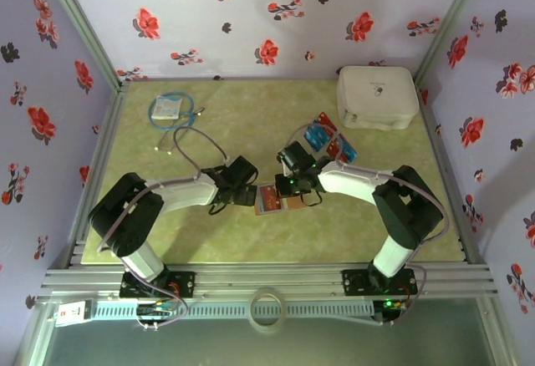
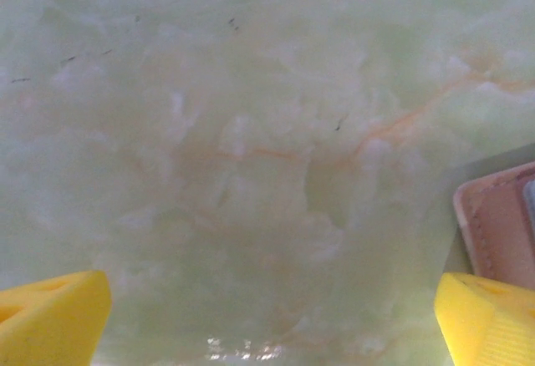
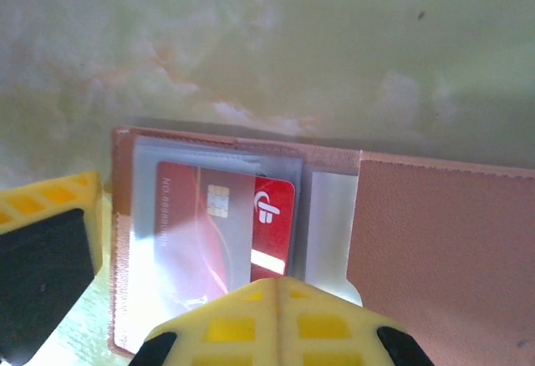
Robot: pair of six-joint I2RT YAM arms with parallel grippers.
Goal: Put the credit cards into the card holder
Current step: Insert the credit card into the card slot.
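Card holder (image 3: 435, 241), tan, is lying open at tabletop (image 1: 209, 241) ctr w/ one red credit card (image 3: 221, 216) in its clear pocket, loose credit cards (image 1: 330, 142) lying near behind, R tool (image 1: 290, 188) hanging over it w/ jaws together, L tool (image 2: 272, 287) hanging just beside, jaws wide apart.

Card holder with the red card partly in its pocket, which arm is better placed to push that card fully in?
Right, most likely. The right gripper is shut over the red card, which lies partly in the card holder. The left gripper is open over bare table beside it.
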